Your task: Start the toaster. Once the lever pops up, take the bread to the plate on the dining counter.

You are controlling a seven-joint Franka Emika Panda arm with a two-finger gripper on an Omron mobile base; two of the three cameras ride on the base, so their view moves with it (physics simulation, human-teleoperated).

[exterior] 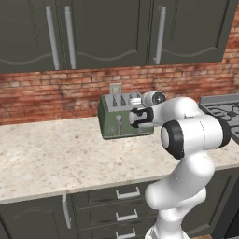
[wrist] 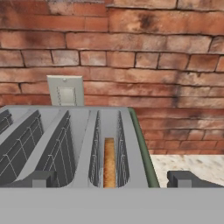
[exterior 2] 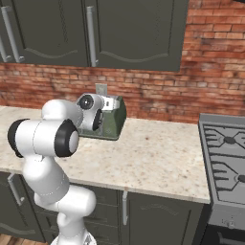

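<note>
The olive-green toaster (exterior: 116, 117) stands on the beige counter against the brick wall. In the hand view I look down over its steel top (wrist: 83, 131), and the bread (wrist: 109, 162) sits low in the rightmost slot. My gripper (wrist: 112, 180) is open, with its fingertips (wrist: 41, 178) wide apart at the toaster's front edge and nothing between them. From the left base camera, the gripper (exterior: 134, 117) hovers at the toaster's front right and hides the lever. The matching left lever (exterior: 118, 124) is up. The plate and the dining counter are out of view.
A wall outlet (wrist: 65, 90) sits on the brick wall just behind the toaster. A stove (exterior 2: 225, 158) adjoins the counter (exterior: 56, 154) on the right. Dark upper cabinets (exterior: 107, 32) hang above. Drawers (exterior: 127, 192) run below the counter's front edge.
</note>
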